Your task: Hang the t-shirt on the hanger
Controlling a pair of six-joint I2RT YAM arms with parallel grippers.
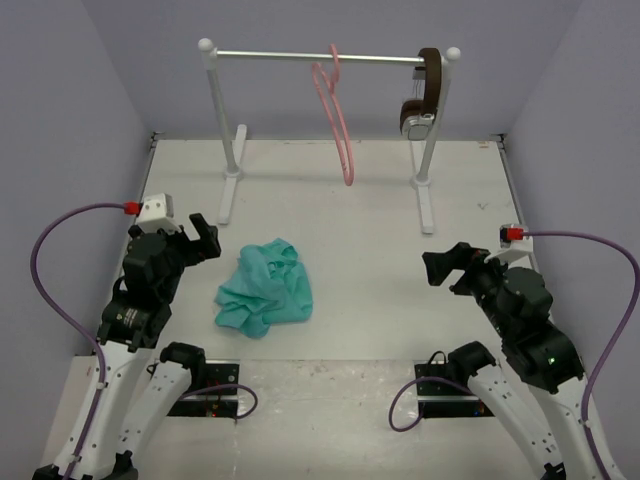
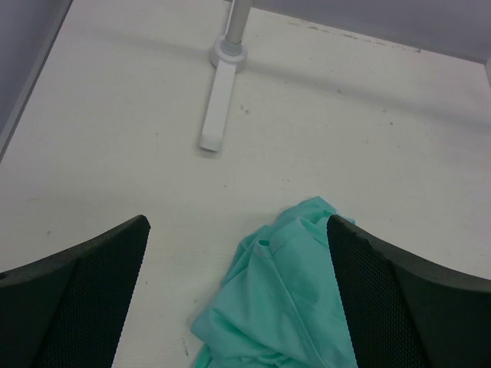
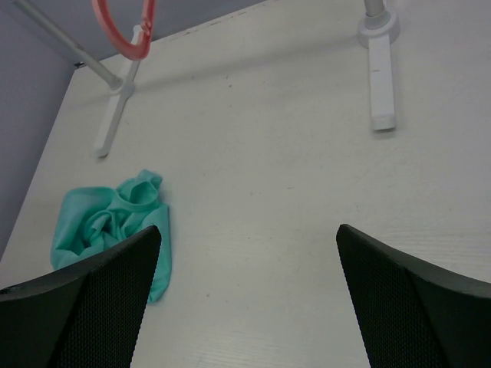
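Note:
The teal-green t-shirt (image 1: 265,287) lies crumpled on the table, left of centre; it also shows in the left wrist view (image 2: 280,299) and the right wrist view (image 3: 107,222). The pale-pink hanger (image 1: 335,110) hangs by its hook from the rail at the back; its lower curve shows in the right wrist view (image 3: 126,27). My left gripper (image 1: 205,238) is open and empty, just left of the shirt and above the table. My right gripper (image 1: 448,265) is open and empty, well to the right of the shirt.
A white rack (image 1: 232,150) with a silver rail (image 1: 300,57) stands at the back, its feet reaching forward on both sides (image 1: 425,190). Brown-and-silver headphones (image 1: 425,95) hang at the rail's right end. Grey walls close in the table on three sides.

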